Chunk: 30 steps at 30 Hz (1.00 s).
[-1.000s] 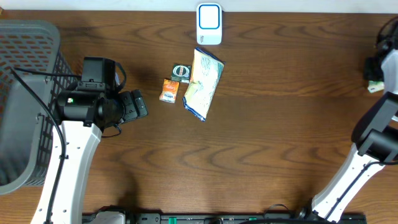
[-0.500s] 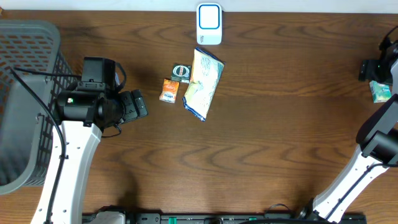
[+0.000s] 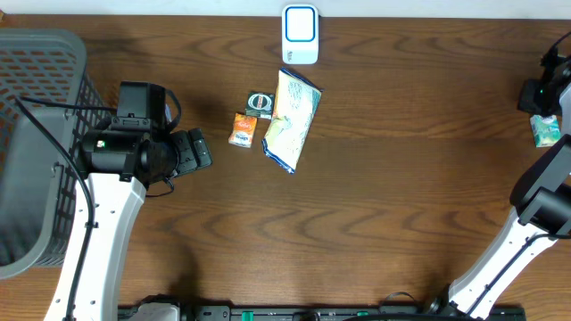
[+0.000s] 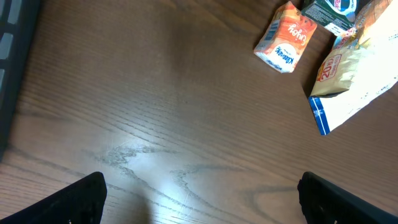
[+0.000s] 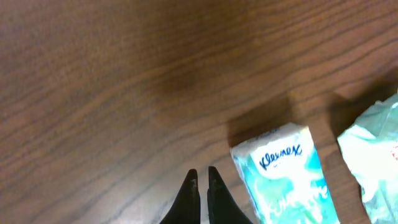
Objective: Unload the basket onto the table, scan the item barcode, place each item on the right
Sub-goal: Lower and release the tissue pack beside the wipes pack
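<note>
Right arm reached over 3 o'clock edge of bench (image 3: 401,205), right tool (image 5: 200,179) pressed together, empty; Kleenex pack (image 5: 283,177) lay just beside, at its 4 o'clock. Left arm at 9 o'clock, left tool (image 4: 200,186) spread wide, facing orange carton (image 4: 285,38).

The table (image 3: 401,196) is dark wood with a clear grain, smooth and half-glossy, with a pale glare low in the left wrist view. The basket (image 3: 36,53) at the overhead's left edge is matt grey plastic mesh, and the scanner (image 3: 300,34) at top centre is smooth white plastic. The bag (image 3: 292,120), the orange pack (image 3: 242,130) and the tissue pack (image 5: 283,171) look wrapped in printed, slightly shiny film.
</note>
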Each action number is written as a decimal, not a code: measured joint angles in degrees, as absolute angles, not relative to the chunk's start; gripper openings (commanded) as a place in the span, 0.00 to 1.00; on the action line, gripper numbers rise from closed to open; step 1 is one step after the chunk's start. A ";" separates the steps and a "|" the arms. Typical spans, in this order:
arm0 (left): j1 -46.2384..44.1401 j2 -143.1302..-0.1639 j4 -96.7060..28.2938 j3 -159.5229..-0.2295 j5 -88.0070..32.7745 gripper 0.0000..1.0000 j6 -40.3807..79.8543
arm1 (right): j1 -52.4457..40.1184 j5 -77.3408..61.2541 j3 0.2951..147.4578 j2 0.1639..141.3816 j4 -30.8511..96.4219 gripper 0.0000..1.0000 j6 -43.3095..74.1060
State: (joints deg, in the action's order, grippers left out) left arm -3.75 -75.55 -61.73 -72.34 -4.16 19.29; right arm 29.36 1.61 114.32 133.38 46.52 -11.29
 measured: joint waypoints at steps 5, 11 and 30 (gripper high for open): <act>-3.75 -75.55 -61.73 -72.34 -4.14 0.97 19.27 | 29.36 1.85 114.32 136.05 44.91 0.01 -11.29; -3.75 -75.55 -61.73 -72.34 -4.16 0.98 19.29 | 29.54 5.39 114.30 138.30 43.90 0.01 -11.27; -3.75 -75.55 -61.73 -72.34 -4.16 0.97 19.29 | 34.20 7.55 114.30 138.37 47.31 0.01 -11.27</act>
